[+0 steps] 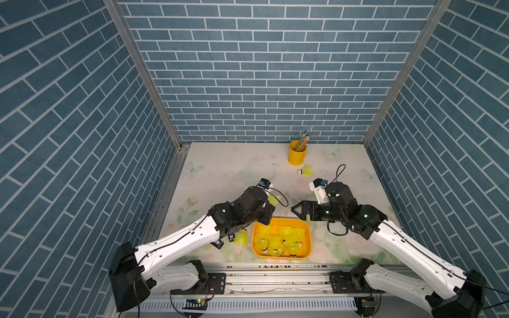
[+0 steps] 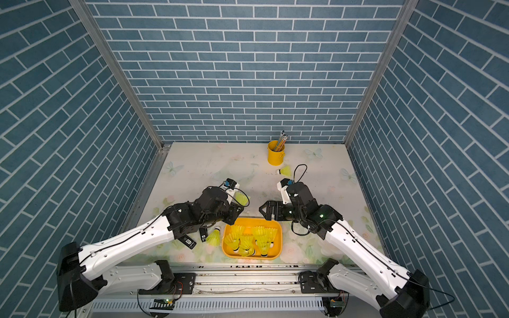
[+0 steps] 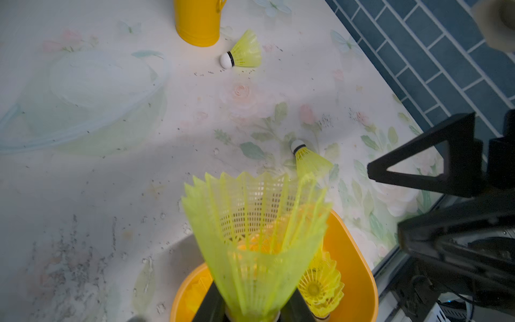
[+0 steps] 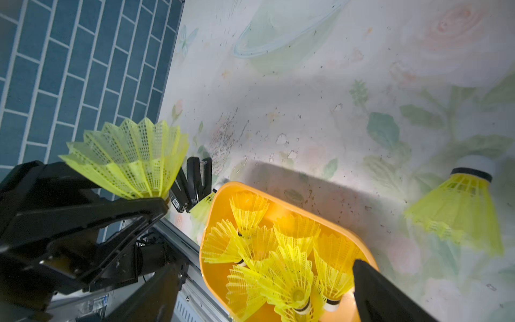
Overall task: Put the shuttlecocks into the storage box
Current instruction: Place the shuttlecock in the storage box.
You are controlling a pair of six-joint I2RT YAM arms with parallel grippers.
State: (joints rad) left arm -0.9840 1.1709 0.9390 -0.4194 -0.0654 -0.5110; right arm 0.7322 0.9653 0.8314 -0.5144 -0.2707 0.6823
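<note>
Left hand [image 3: 253, 312] clamped on held shuttlecock [image 3: 259, 237], neon skirt up, raised near storage box [image 1: 309, 247] far rim. Right hand [image 1: 296, 210] wide apart, empty, also by that rim. Boxed shuttlecocks [image 1: 278, 239] are jumbled. Loose on table [image 1: 220, 165]: cup-side shuttlecock [image 1: 306, 171] by pencil cup [image 1: 297, 152], another shuttlecock [image 1: 241, 237] beside staplers [image 4: 195, 181].

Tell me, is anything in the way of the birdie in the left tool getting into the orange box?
Nothing visible. The left tool holds the shuttlecock near the storage box's far rim; only the shuttlecocks already inside crowd the landing spot.
</note>
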